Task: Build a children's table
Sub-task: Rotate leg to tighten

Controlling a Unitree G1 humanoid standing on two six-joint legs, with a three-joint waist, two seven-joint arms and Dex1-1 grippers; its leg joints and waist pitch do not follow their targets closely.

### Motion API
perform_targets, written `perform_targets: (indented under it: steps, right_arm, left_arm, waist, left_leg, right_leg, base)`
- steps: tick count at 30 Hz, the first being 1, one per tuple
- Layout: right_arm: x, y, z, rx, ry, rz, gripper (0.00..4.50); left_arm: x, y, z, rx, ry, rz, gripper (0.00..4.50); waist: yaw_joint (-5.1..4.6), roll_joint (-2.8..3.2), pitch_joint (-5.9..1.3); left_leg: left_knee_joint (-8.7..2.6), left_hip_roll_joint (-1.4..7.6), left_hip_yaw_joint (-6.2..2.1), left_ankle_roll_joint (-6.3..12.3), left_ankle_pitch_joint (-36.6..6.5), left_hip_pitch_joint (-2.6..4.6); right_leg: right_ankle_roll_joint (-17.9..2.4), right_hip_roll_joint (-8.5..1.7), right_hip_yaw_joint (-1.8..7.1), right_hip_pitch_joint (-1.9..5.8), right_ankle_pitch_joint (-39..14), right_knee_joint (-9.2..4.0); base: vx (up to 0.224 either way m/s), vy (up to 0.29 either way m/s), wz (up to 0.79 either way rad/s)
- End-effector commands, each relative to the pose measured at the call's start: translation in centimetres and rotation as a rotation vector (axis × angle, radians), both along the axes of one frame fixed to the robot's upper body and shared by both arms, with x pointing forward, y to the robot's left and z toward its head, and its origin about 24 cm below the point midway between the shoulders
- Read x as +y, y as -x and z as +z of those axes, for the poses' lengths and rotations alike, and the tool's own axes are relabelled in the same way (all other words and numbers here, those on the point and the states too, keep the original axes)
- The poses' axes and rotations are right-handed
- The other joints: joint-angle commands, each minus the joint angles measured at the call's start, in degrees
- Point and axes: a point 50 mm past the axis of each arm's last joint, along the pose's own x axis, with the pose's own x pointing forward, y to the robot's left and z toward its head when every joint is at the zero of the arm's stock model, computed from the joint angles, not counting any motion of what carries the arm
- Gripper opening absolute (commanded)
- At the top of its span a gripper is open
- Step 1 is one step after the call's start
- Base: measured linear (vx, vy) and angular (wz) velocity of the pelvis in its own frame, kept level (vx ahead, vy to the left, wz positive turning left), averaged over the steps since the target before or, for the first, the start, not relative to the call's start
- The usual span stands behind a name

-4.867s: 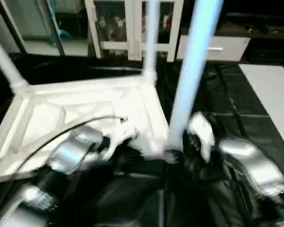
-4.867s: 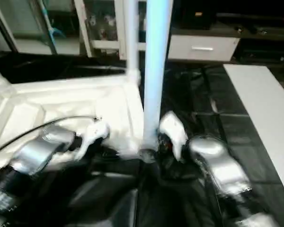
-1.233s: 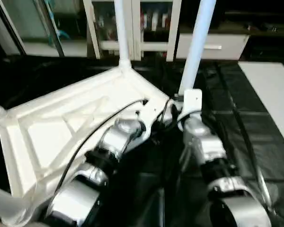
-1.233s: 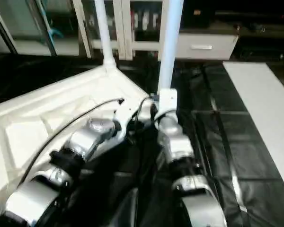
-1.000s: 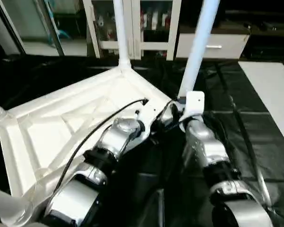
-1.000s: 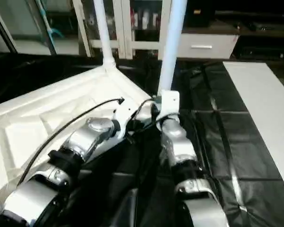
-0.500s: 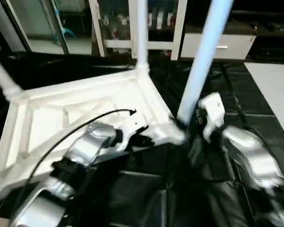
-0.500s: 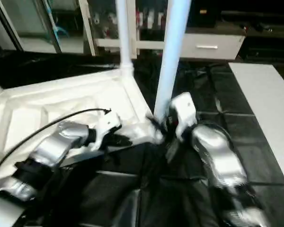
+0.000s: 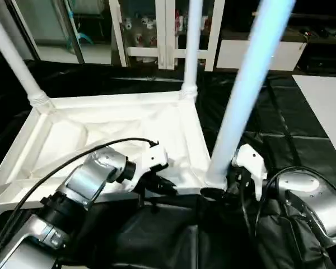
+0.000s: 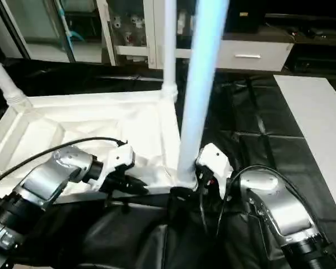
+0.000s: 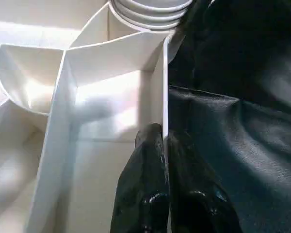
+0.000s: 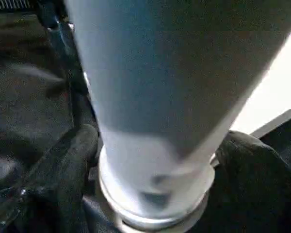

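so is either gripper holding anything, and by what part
The left gripper is pinched on the thin side wall of the tabletop. The right gripper's fingers flank the base of the near leg.

The tabletop (image 9: pixel 112 140) lies upside down on the black cover (image 9: pixel 302 145), left of centre. Legs stand in its corners: one (image 9: pixel 14 61) at ten o'clock, one (image 9: pixel 191 47) at twelve o'clock, one (image 9: pixel 241 106) at the near corner, about four o'clock. The left gripper (image 11: pixel 165 141) sits at the near rim, at six o'clock, just left of that leg. The right gripper (image 12: pixel 155 160) is at the leg's base, from its right. A cabinet (image 9: pixel 162 28) stands behind.
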Motion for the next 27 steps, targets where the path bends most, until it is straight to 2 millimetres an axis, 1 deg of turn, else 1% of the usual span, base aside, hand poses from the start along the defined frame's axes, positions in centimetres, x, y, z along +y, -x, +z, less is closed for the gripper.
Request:
perform_targets:
  steps: [1,3,5,6,7,8,9,11,12,13,14,15,21,23,24,25,27]
  right_arm:
    - [0.4,-0.3,0.4,-0.01,-0.01,0.008,3.9]
    - [0.4,-0.4,0.5,-0.011,-0.014,0.007,3.88]
    - [0.5,-0.4,0.5,-0.007,-0.014,0.009,3.66]
    - [0.5,-0.4,0.5,-0.007,-0.013,0.01,3.66]
    - [0.5,-0.4,0.5,-0.006,-0.015,0.012,3.48]
    - [0.5,-0.3,0.5,-0.005,-0.015,0.014,3.44]
    - [0.5,-0.3,0.5,-0.004,-0.015,0.015,3.44]
    - [0.5,-0.3,0.4,-0.002,-0.016,0.017,3.22]
    - [0.5,-0.3,0.4,-0.001,-0.016,0.017,3.22]
    - [0.5,-0.2,0.4,0.0,-0.016,0.017,3.01]
    - [0.5,-0.2,0.4,0.0,-0.017,0.017,3.01]
    - [0.6,-0.2,0.4,0.001,-0.017,0.018,2.89]
    - [0.7,-0.2,0.2,0.006,-0.026,0.002,2.73]
    - [0.7,-0.4,0.0,0.006,-0.016,-0.033,2.72]
    - [0.7,-0.6,-0.2,0.002,-0.006,-0.061,2.72]
    - [0.7,-1.3,-0.5,-0.007,0.003,-0.133,2.72]
    - [0.8,-2.4,-1.0,-0.021,-0.001,-0.272,2.72]
  left_arm:
    - [-1.0,0.4,0.9,0.005,0.046,-0.075,0.0]
    - [-1.0,0.4,0.9,0.006,0.045,-0.073,0.0]
    - [-0.9,0.4,0.9,0.008,0.043,-0.072,0.0]
    - [-0.9,0.4,0.9,0.009,0.043,-0.072,0.0]
    - [-0.9,0.5,0.9,0.009,0.042,-0.071,0.0]
    - [-0.9,0.5,0.9,0.009,0.041,-0.07,0.0]
    - [-0.9,0.5,0.8,0.009,0.039,-0.07,0.0]
    - [-0.9,0.5,0.8,0.011,0.036,-0.069,0.0]
    - [-0.9,0.5,0.8,0.012,0.035,-0.068,0.0]
    - [-0.9,0.6,0.8,0.013,0.033,-0.069,0.0]
    - [-0.8,0.6,0.8,0.014,0.031,-0.069,0.0]
    - [-0.8,0.6,0.7,0.015,0.03,-0.068,0.0]
    - [-0.6,0.7,0.6,0.022,0.024,-0.061,0.0]
    - [-0.6,0.6,0.5,0.018,0.026,-0.048,0.0]
    - [-0.6,0.5,0.4,0.013,0.028,-0.036,0.0]
    - [-1.0,0.1,0.4,-0.007,0.054,0.011,0.0]
    - [-1.7,-1.1,0.3,-0.038,0.107,0.131,0.0]
  waist:
    - [-0.21,-0.72,-3.36]
    - [-0.28,-0.72,-3.34]
    - [-0.35,-0.71,-3.32]
    - [-0.36,-0.71,-3.29]
    - [-0.38,-0.72,-3.29]
    - [-0.36,-0.72,-3.3]
    - [-0.37,-0.73,-3.32]
    - [-0.39,-0.71,-3.38]
    - [-0.4,-0.73,-3.37]
    - [-0.4,-0.74,-3.4]
    - [-0.4,-0.74,-3.4]
    - [-0.38,-0.61,-3.41]
    - [-0.48,-0.67,-3.41]
    - [-0.5,-0.67,-3.4]
    - [-0.52,-0.5,-3.4]
    - [-0.57,-0.54,-3.36]
    - [-1.01,-0.64,-3.23]
  left_leg:
    - [-4.61,2.95,-1.57,2.8,-10.5,0.72]
    - [-4.58,2.92,-1.55,2.89,-10.6,0.73]
    - [-4.63,2.93,-1.58,2.79,-10.9,0.74]
    - [-4.64,2.95,-1.58,2.75,-11.0,0.77]
    - [-4.64,2.94,-1.59,2.65,-11.2,0.76]
    - [-4.61,2.94,-1.58,2.64,-11.2,0.77]
    - [-4.58,2.92,-1.58,2.7,-10.9,0.75]
    - [-4.53,2.92,-1.57,2.86,-10.3,0.74]
    - [-4.52,2.9,-1.56,2.93,-10.3,0.73]
    - [-4.5,2.91,-1.57,3.02,-10.2,0.69]
    - [-4.5,2.91,-1.57,3.02,-10.2,0.69]
    - [-4.47,2.88,-1.55,3.07,-10.0,0.74]
    - [-4.49,2.88,-1.59,2.98,-10.2,0.71]
    - [-4.48,2.86,-1.57,2.97,-10.0,0.72]
    - [-4.47,2.86,-1.58,2.85,-10.1,0.73]
    - [-4.5,2.81,-1.55,2.51,-10.5,0.76]
    - [-4.52,2.59,-1.54,1.68,-11.3,0.66]
  right_leg:
    - [-13.5,-3.97,2.03,2.54,-12.2,-4.36]
    - [-13.6,-3.94,2.0,2.51,-12.5,-4.42]
    - [-13.5,-3.92,1.98,2.52,-13.1,-4.45]
    - [-13.5,-3.93,1.98,2.49,-13.3,-4.47]
    - [-13.4,-3.93,1.99,2.52,-13.6,-4.49]
    - [-13.3,-3.95,2.01,2.52,-13.6,-4.49]
    - [-13.3,-3.94,2.02,2.54,-13.4,-4.47]
    - [-13.5,-3.9,2.01,2.56,-12.5,-4.37]
    - [-13.6,-3.89,2.0,2.56,-12.4,-4.38]
    - [-13.7,-3.91,2.0,2.62,-12.1,-4.33]
    - [-13.7,-3.91,2.0,2.62,-12.1,-4.33]
    - [-13.8,-3.9,1.98,2.59,-12.0,-4.33]
    - [-13.8,-3.89,1.95,2.64,-12.2,-4.31]
    - [-13.8,-3.83,1.95,2.6,-12.0,-4.3]
    - [-13.8,-3.84,1.96,2.58,-12.0,-4.29]
    - [-13.8,-3.82,1.92,2.51,-12.7,-4.4]
    - [-13.6,-3.66,1.82,2.36,-14.5,-4.51]
  base:
    - [0.0,0.0,0.0]
    - [0.0,0.0,0.0]
    - [0.0,0.0,0.0]
    - [0.0,0.0,0.0]
    - [0.0,0.0,0.0]
    - [0.0,0.0,0.0]
    - [0.0,0.0,0.0]
    - [0.0,0.0,0.0]
    - [0.0,0.0,0.0]
    - [0.0,0.0,0.0]
    - [0.0,0.0,0.0]
    - [0.0,0.0,0.0]
    - [0.0,0.0,0.0]
    - [0.0,0.0,0.0]
    - [0.0,0.0,0.0]
    - [0.0,0.0,0.0]
    - [0.0,0.0,0.0]
